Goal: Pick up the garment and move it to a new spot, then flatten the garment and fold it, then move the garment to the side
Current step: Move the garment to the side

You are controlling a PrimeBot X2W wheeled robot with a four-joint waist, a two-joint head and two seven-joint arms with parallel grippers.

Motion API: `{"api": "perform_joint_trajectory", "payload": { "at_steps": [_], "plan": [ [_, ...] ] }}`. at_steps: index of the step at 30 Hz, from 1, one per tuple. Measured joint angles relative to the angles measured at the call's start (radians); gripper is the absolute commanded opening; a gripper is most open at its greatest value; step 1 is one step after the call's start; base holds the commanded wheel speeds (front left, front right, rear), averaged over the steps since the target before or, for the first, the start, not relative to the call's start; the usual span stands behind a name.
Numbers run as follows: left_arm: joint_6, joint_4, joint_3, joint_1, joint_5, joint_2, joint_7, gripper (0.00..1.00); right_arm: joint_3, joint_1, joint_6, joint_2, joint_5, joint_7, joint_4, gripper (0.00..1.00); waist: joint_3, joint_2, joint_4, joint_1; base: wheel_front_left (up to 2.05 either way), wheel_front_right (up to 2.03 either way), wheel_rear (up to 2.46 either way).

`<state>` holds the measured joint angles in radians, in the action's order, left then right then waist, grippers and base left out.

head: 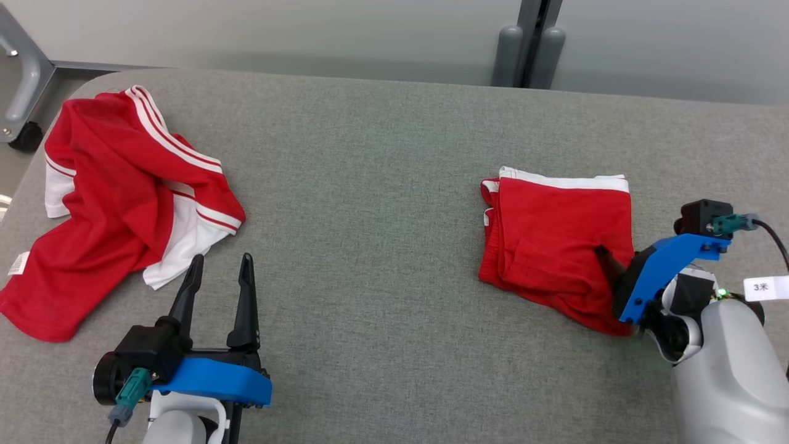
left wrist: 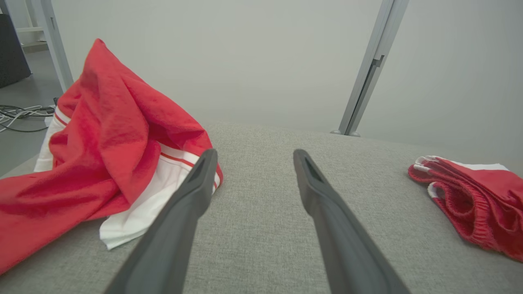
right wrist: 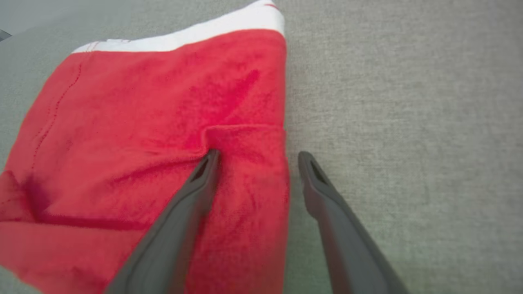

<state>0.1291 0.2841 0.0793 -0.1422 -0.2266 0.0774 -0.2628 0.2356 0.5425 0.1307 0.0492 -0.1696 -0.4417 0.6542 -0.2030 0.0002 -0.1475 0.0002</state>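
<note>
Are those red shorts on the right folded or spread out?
Folded: the red shorts form a compact rectangle, layers stacked at one edge.

This looks like a robotics lab or test bay rather than a home. A grey fabric-covered table (head: 382, 154) stands against plain pale partition panels (head: 277, 24) joined by a grey metal post (head: 530, 37). A metal frame on a caster (head: 28, 86) stands beside it, loose cables (left wrist: 20, 116) lie on the bare floor (left wrist: 20, 153), and a printed label (head: 764, 288) sits by the robot's right arm (head: 727, 370).
</note>
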Motion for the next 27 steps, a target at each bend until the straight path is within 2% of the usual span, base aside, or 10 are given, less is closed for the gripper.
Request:
{"api": "perform_joint_trajectory", "payload": {
  "at_steps": [6,7,8,9,12,16,21,27],
  "plan": [
    [0.000,0.001,0.002,-0.002,-0.001,0.001,0.000,1.00,-0.014,0.035,0.000,0.004,0.007,-0.007,0.123,1.00,-0.005,-0.0003,-0.007,-0.0003,0.00,0.00,0.00],
    [0.000,0.001,0.002,-0.002,-0.001,0.001,0.000,1.00,-0.026,0.041,0.000,0.008,0.007,-0.010,0.135,0.63,-0.005,-0.0004,-0.007,-0.0003,0.00,0.00,0.00],
    [0.000,0.001,0.003,-0.002,-0.001,0.001,0.000,1.00,-0.040,0.045,0.000,0.009,0.012,-0.008,0.141,0.34,-0.005,-0.0004,-0.006,-0.0003,0.00,0.00,0.00],
    [0.000,0.000,0.003,-0.003,-0.002,0.001,0.000,1.00,-0.055,0.046,0.000,0.010,0.025,-0.005,0.144,0.00,-0.006,-0.0003,-0.005,-0.0003,0.00,0.00,0.00],
    [0.000,0.000,0.003,-0.003,-0.002,0.000,0.000,1.00,-0.105,0.050,0.000,0.011,0.034,0.003,0.148,0.00,-0.008,-0.0003,0.003,-0.0003,0.00,0.00,0.00],
    [0.000,-0.005,0.007,-0.003,-0.002,0.000,0.000,1.00,-0.215,0.069,0.001,0.055,0.047,0.002,0.133,0.00,-0.013,-0.0003,0.022,-0.0002,0.00,0.00,0.00],
    [0.000,-0.041,0.001,-0.005,0.004,0.006,0.000,1.00,-0.381,0.131,0.000,0.166,0.035,-0.010,0.052,0.00,-0.037,-0.0003,0.069,-0.0001,0.00,0.00,0.00],
    [0.000,-0.084,0.003,-0.037,0.019,0.019,0.000,1.00,-0.558,0.200,0.000,0.344,-0.032,-0.046,-0.063,0.00,-0.111,-0.0003,0.147,0.0000,0.00,0.00,0.00]
  ]
}}
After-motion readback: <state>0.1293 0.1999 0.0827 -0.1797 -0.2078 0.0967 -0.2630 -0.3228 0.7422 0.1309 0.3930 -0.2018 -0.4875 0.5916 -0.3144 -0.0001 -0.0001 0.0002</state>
